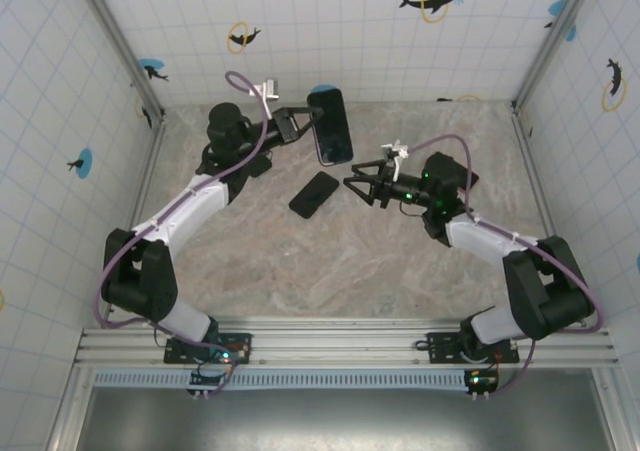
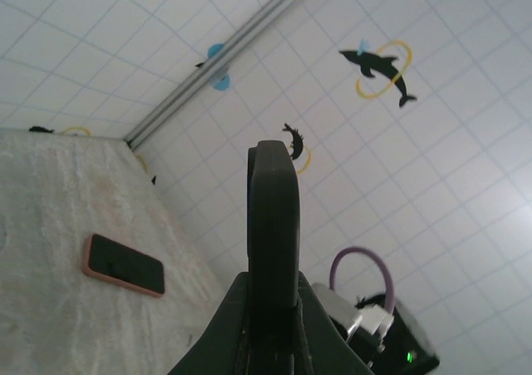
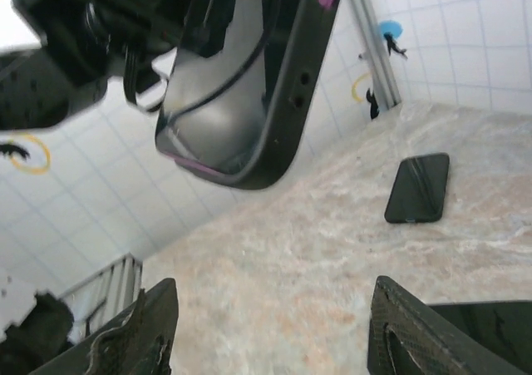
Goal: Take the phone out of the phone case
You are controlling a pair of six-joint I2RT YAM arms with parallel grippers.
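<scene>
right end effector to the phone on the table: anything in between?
Nothing visible. The phone lies flat on the bare table, just beyond the open right end effector. The case is held off the table in the left end effector, farther back and off that line.

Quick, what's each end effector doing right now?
Left end effector: shut on the black phone case, held up off the table.
Right end effector: open, holding nothing.
</scene>
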